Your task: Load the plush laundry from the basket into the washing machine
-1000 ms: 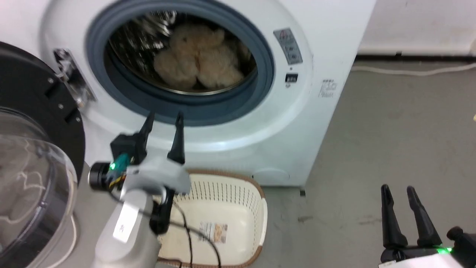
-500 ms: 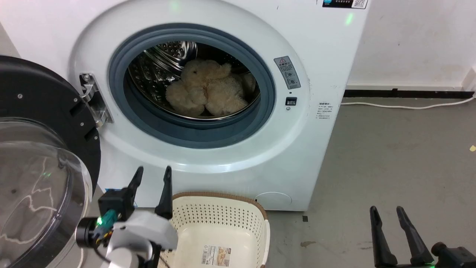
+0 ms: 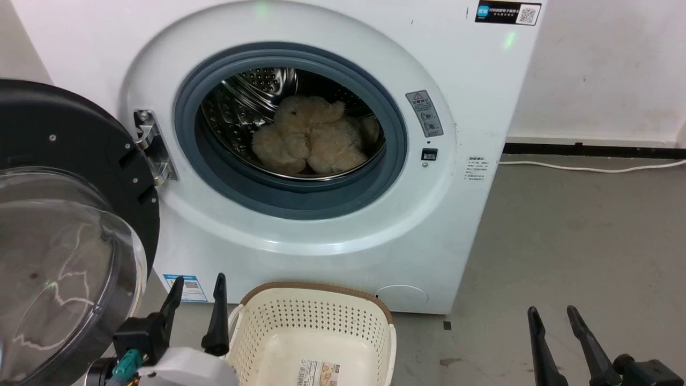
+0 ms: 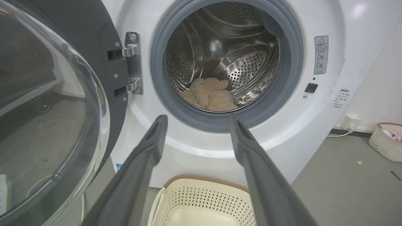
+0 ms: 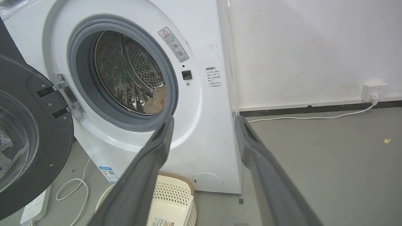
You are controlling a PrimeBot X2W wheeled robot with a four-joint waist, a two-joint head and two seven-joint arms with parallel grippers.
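Note:
The beige plush laundry lies inside the steel drum of the white washing machine, low in the drum in the left wrist view as the plush laundry. The cream basket stands on the floor before the washer with just its label on the bottom. My left gripper is open and empty, left of the basket and below the porthole. My right gripper is open and empty at the lower right over the floor. The black-rimmed domed door hangs open at the left.
A white cable runs along the grey floor by the wall at the right. A power strip and looped cord lie on the floor under the open door. A small basket stands by the wall to the washer's right.
The head camera has tilted up, so the washer sits lower in the picture. My left gripper has drawn back from the washer at about the same height. The plush stays in the drum.

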